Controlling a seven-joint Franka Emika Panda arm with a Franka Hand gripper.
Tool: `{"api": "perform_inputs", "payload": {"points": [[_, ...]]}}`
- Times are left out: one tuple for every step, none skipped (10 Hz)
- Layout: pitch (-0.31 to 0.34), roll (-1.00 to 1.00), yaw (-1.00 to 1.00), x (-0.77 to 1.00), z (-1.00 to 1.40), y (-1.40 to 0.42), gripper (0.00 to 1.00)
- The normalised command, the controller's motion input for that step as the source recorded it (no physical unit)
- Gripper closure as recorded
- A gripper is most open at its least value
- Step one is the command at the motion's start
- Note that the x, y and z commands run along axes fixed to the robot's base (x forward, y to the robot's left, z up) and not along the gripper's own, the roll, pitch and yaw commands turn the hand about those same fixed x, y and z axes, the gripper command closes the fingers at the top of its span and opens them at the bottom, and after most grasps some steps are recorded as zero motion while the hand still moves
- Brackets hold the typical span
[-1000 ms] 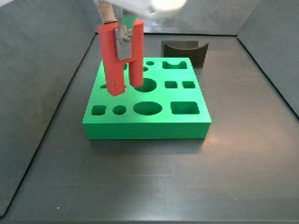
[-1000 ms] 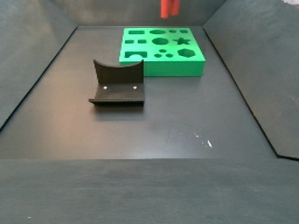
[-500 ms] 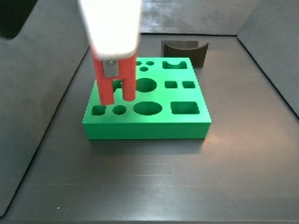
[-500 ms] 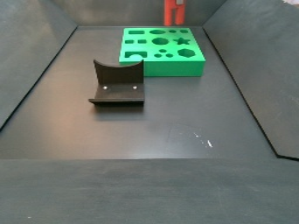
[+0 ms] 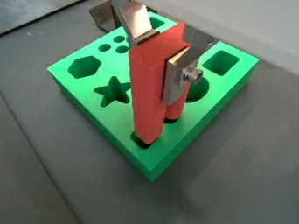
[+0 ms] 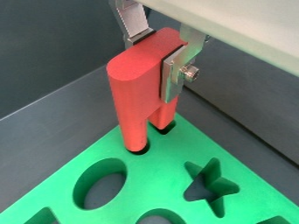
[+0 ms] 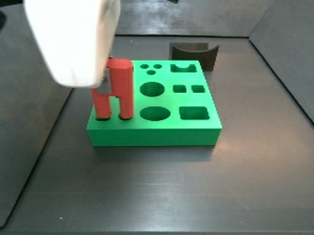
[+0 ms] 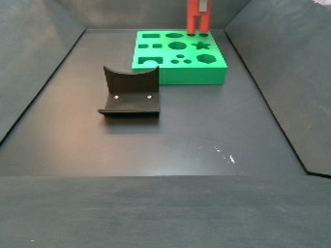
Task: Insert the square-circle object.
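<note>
Square-circle object: red, upright, two parallel pegs joined by a crosspiece, one thick and one thin. Lower ends stand in holes at a corner of the green block; seen also in both side views and close up in a wrist view. How deep the pegs sit cannot be told.

End effector: positioned at the upper part of the red piece, its flat silver plates closed narrowly against opposite faces of it. One finger lies flat on the crosspiece between the pegs; the opposite finger shows behind the thick peg's top. In a side view the pale arm housing covers the upper part of the piece.

Green block: flat, resting on the dark counter, with assorted shaped holes on its top face, among them a star, a hexagon, a square and an oval.

Fixture: dark bracket on a base plate, standing on the counter close to the green block, with a curved notch in its upright part.
</note>
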Motion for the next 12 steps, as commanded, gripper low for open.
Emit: {"api": "perform_inputs", "payload": {"points": [[-0.094,-0.10,0.00,-0.18,-0.13,0.00,1.00],[-0.151,-0.26,0.00,0.00,-0.15,0.00,1.00],[-0.079,-0.30,0.00,0.09,-0.11,0.02,1.00],[-0.026,-0.25,0.00,0.17,-0.13,0.01,1.00],[0.000,-0.15,0.00,0.17,-0.24,0.04,1.00],[-0.043,-0.07,0.00,0.00,-0.33,0.10,1.00],[-0.103,-0.12,0.00,-0.24,-0.36,0.14,1.00],[-0.107,-0.19,0.00,-0.42,-0.25,0.17,1.00],[-0.094,-0.25,0.00,-0.39,-0.15,0.15,1.00],[-0.086,-0.27,0.01,-0.33,-0.12,0.09,1.00],[-0.079,-0.28,0.00,-0.25,-0.07,0.03,1.00],[-0.071,-0.28,0.01,-0.29,0.00,0.00,1.00]]}}
